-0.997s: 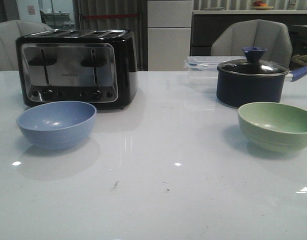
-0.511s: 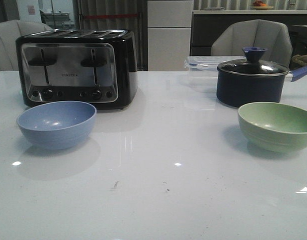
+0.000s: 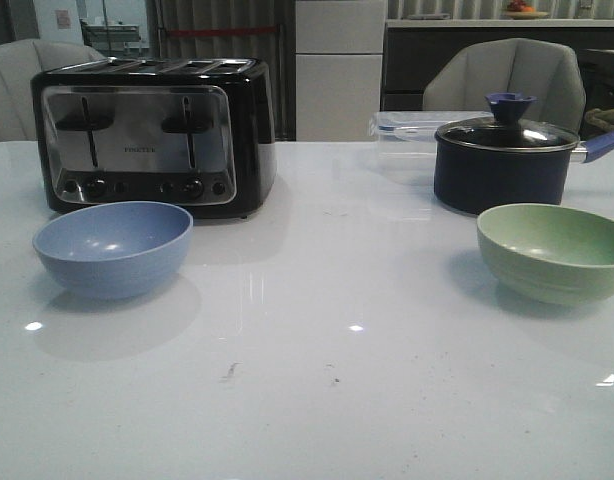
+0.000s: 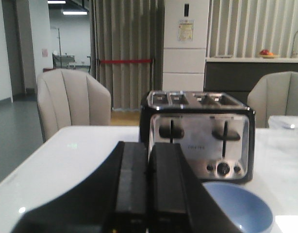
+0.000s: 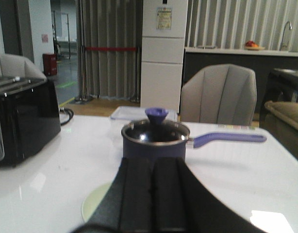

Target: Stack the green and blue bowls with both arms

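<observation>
The blue bowl (image 3: 113, 248) sits upright and empty on the white table at the left, in front of the toaster. The green bowl (image 3: 553, 252) sits upright and empty at the right, in front of the navy pot. Neither arm shows in the front view. In the left wrist view my left gripper (image 4: 149, 153) is shut and empty, with the blue bowl (image 4: 243, 208) just beyond and beside it. In the right wrist view my right gripper (image 5: 152, 167) is shut and empty above the table, with part of the green bowl (image 5: 94, 205) showing beside its fingers.
A black and chrome toaster (image 3: 152, 133) stands at the back left. A dark navy lidded pot (image 3: 502, 160) with a blue handle stands at the back right, with a clear plastic box (image 3: 405, 140) behind it. Chairs stand beyond the table's far edge.
</observation>
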